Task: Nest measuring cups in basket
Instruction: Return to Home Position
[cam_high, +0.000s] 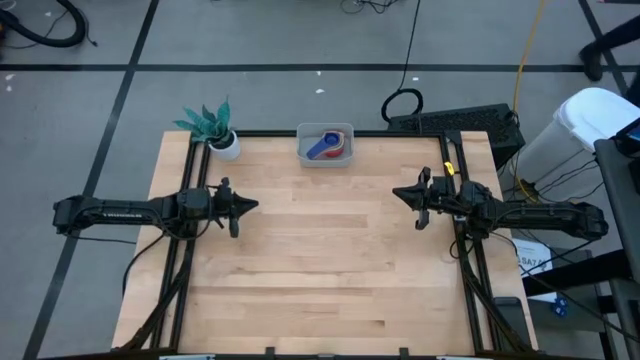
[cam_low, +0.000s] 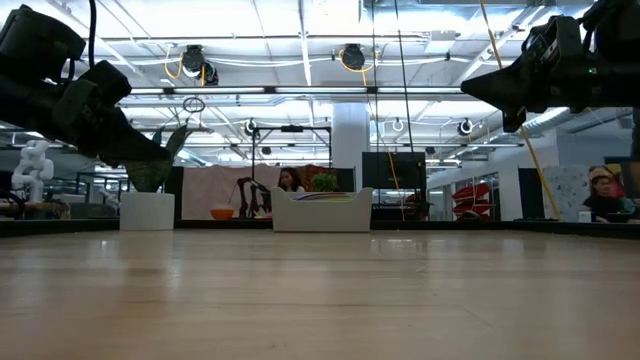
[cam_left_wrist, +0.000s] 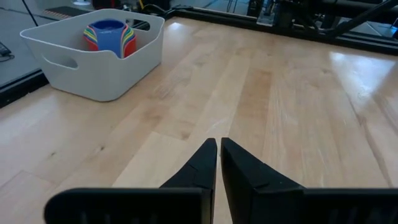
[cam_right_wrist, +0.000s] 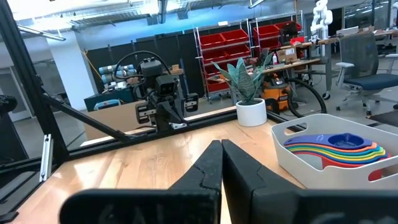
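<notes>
High view: the left gripper (cam_high: 240, 207) hangs over the left side of the table (cam_high: 320, 280), holding nothing. In the left wrist view its two fingers lie together with only a sliver between them. Farther back, at the far left corner, a potted plant (cam_high: 222, 138) stands well apart from everything else.

At the middle of the far edge sits the basket (cam_high: 301, 150). The measuring cups (cam_high: 325, 145) are inside it, stacked one in another with a blue one on top and red showing at the edge. The right wrist view shows their rims fanned in colour order and the handles (cam_right_wrist: 323, 163) lined up on one side.

The cups look light, stiff and smooth, and unlikely to break. I judge that a tilted stack could slide apart. The bundled handles, or the rim of the outermost cup, would be the surest place to pinch. The basket looks thin-walled and light, so it would probably skid on the wood if pushed. Its top rim or the slot in its side wall (cam_left_wrist: 65, 62) would give a hold.

The right gripper (cam_high: 412, 196) hangs over the right side of the table, fingers pressed together and carrying nothing, higher than the left one.
</notes>
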